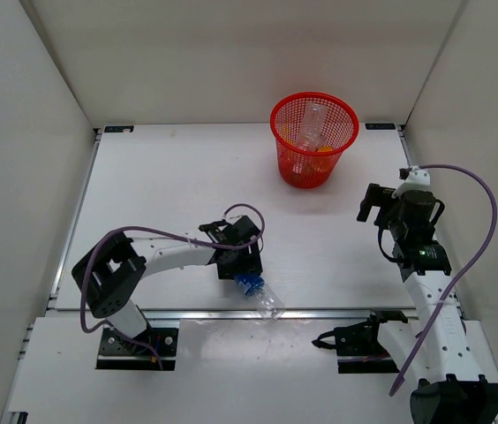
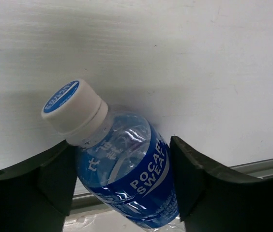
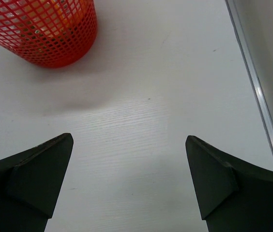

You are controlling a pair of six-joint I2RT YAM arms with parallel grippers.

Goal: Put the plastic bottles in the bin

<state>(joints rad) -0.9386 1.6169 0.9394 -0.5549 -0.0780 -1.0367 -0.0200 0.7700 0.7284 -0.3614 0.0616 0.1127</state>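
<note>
My left gripper is shut on the clear bottle with the blue label near the table's front edge. In the left wrist view the gripper has both fingers pressed against the label of this bottle, whose white cap points up and left. The red mesh bin stands at the back, right of centre, with a large clear bottle and orange bottles inside. My right gripper is open and empty, right of the bin. In the right wrist view the gripper has the bin at upper left.
White walls enclose the table on the left, back and right. A metal rail runs along the front edge, just beneath the held bottle. Another rail runs along the right edge. Purple cables loop off both arms.
</note>
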